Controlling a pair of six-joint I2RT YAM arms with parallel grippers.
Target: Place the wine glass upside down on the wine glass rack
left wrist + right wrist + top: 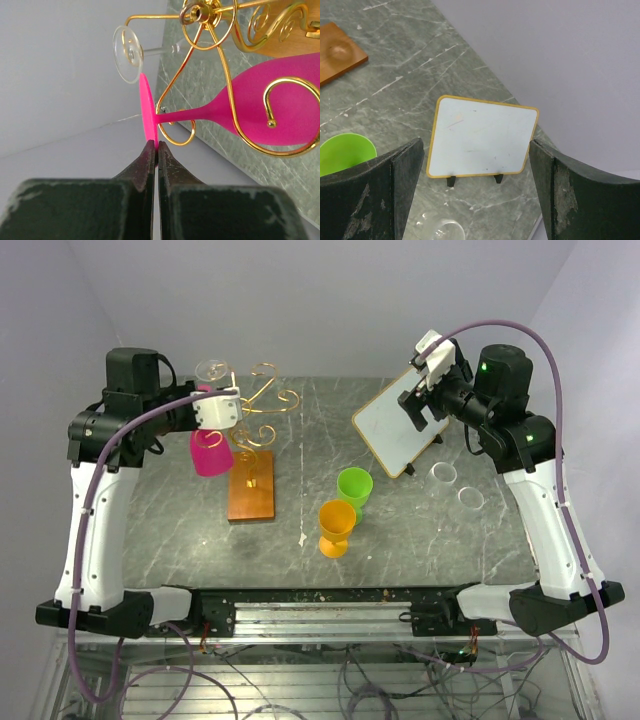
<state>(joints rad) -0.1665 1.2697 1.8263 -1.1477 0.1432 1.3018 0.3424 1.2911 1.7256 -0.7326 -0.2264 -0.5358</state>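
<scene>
Left gripper (156, 146): pressed together on the foot rim of the pink wine glass (250, 105), bowl hanging down so it goes on inverted.
Pink wine glass: up at the rack (250, 490), stem apparently in a gold hook, not let go yet.
Clear glass (127, 52): hung on the next hook, close by.
Green cup (354, 486), orange goblet (337, 525): mid-table, out of the way.
Right gripper (476, 175): spread wide, empty, parked over the whiteboard (482, 135).

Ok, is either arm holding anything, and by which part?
The left end effector pinches the pink wine glass by the rim of its foot. The right end effector is open and empty.
</scene>
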